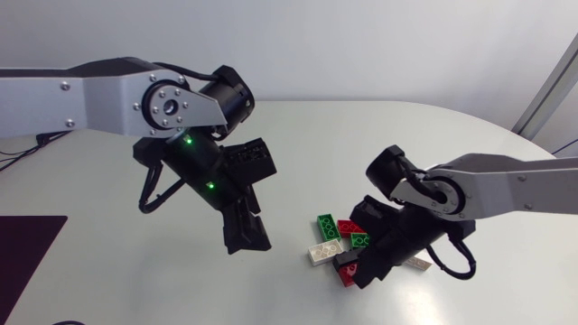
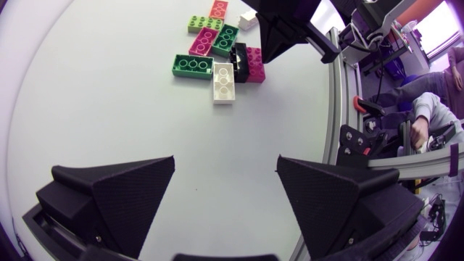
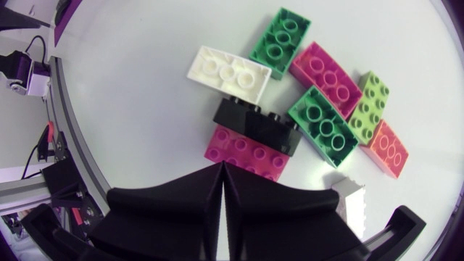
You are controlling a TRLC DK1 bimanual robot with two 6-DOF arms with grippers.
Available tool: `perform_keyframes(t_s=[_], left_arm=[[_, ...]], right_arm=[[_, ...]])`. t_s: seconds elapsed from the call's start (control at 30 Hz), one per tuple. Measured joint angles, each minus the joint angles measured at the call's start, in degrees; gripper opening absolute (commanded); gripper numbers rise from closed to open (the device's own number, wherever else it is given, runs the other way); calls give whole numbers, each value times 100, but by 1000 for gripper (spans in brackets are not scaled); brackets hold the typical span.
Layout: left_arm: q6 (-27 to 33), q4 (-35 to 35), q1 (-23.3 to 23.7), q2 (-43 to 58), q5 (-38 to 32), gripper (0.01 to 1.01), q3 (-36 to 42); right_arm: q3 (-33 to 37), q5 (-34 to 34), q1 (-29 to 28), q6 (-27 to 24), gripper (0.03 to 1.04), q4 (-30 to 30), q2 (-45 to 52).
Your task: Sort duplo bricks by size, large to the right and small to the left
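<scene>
A cluster of duplo bricks lies right of the table's middle. It holds a white brick (image 1: pixel 321 253) (image 3: pixel 228 74), a black one (image 3: pixel 257 125) beside a magenta one (image 3: pixel 246 154), two green ones (image 3: pixel 281 42) (image 3: pixel 324 125), a second magenta one (image 3: pixel 325 76), a lime one (image 3: pixel 366 107) and a red one (image 3: pixel 386 148). My right gripper (image 1: pixel 361 273) (image 3: pixel 223 168) is shut and holds nothing, its tips at the magenta brick's near edge. My left gripper (image 1: pixel 246 236) (image 2: pixel 226 188) hangs open left of the cluster, with the green brick (image 2: pixel 192 66) and white brick (image 2: pixel 223 82) well ahead of it.
Another white brick (image 3: pixel 349 201) lies beside my right gripper, partly hidden by a finger. Bare white table (image 1: pixel 108 271) stretches around the cluster. A dark mat (image 1: pixel 27 248) lies at the front left corner.
</scene>
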Motion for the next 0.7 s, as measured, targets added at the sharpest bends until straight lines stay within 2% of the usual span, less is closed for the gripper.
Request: perform_keyframes(t_s=[0.2, 0.37, 0.7], left_arm=[[0, -2, 11, -92, 0, 980, 0], [0, -2, 96, -186, 0, 980, -24], [0, -4, 267, -299, 0, 982, -164]], right_arm=[[785, -127, 603, 295, 48, -11, 79], [1296, -144, 1106, 437, 48, 33, 761], [1858, -142, 1287, 511, 48, 79, 1838]])
